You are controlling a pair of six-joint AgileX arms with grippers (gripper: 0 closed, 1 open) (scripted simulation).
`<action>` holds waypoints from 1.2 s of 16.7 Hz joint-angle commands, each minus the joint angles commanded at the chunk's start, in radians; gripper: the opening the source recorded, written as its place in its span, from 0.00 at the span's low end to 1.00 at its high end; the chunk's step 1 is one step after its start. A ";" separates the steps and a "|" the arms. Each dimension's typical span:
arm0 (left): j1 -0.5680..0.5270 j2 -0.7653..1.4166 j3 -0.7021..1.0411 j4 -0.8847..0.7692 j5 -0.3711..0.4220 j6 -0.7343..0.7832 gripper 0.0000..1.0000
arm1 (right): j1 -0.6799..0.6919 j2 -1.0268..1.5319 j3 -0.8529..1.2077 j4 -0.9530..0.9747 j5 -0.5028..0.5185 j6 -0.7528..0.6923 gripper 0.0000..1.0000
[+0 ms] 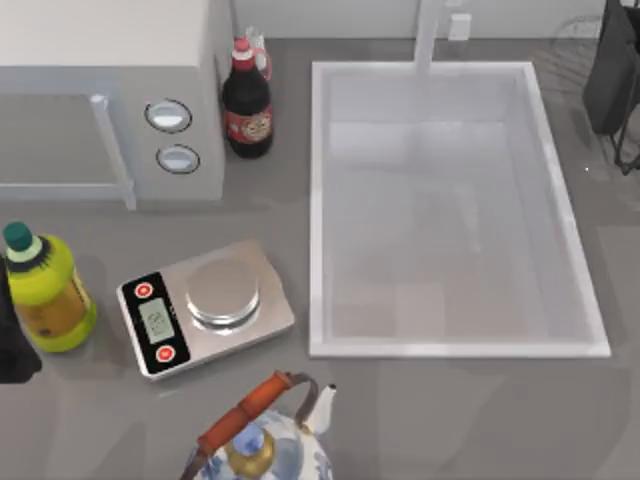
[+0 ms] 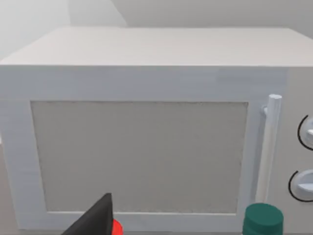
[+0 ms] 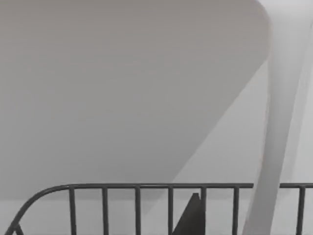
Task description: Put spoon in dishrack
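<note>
the left arm [image 1: 12, 340] is sitting parked at the table's left edge beside the yellow bottle [image 1: 45, 290], and i cannot tell its grip. the scale [image 1: 205, 308] and sink [image 1: 320, 200] are carrying no spoon. at the far right the right arm [image 1: 612, 70] is hanging over the dishrack [image 3: 137, 200]; whether it is holding the spoon, i cannot tell, so progress is looking unclear.

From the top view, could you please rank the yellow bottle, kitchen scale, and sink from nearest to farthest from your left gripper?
Left gripper sits at the table's left edge.
1. Yellow bottle, right beside it.
2. Kitchen scale, further right.
3. Sink, right half.
</note>
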 joint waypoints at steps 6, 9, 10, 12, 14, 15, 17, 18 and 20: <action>0.000 0.000 0.000 0.000 0.000 0.000 1.00 | 0.003 0.005 -0.002 0.005 0.003 0.000 0.08; 0.000 0.000 0.000 0.000 0.000 0.000 1.00 | 0.003 0.005 -0.002 0.005 0.003 0.000 0.30; 0.000 0.000 0.000 0.000 0.000 0.000 1.00 | 0.003 0.005 -0.002 0.005 0.003 0.000 0.38; 0.000 0.000 0.000 0.000 0.000 0.000 1.00 | 0.003 0.005 -0.002 0.005 0.003 0.000 0.53; 0.000 0.000 0.000 0.000 0.000 0.000 1.00 | 0.003 0.005 -0.002 0.005 0.003 0.000 0.68; 0.000 0.000 0.000 0.000 0.000 0.000 1.00 | 0.003 0.005 -0.002 0.005 0.003 0.000 0.75; 0.000 0.000 0.000 0.000 0.000 0.000 1.00 | 0.003 0.005 -0.002 0.005 0.003 0.000 0.90; 0.000 0.000 0.000 0.000 0.000 0.000 1.00 | 0.003 0.005 -0.002 0.005 0.003 0.000 0.98; 0.000 0.000 0.000 0.000 0.000 0.000 1.00 | 0.003 0.005 -0.002 0.005 0.003 0.000 1.00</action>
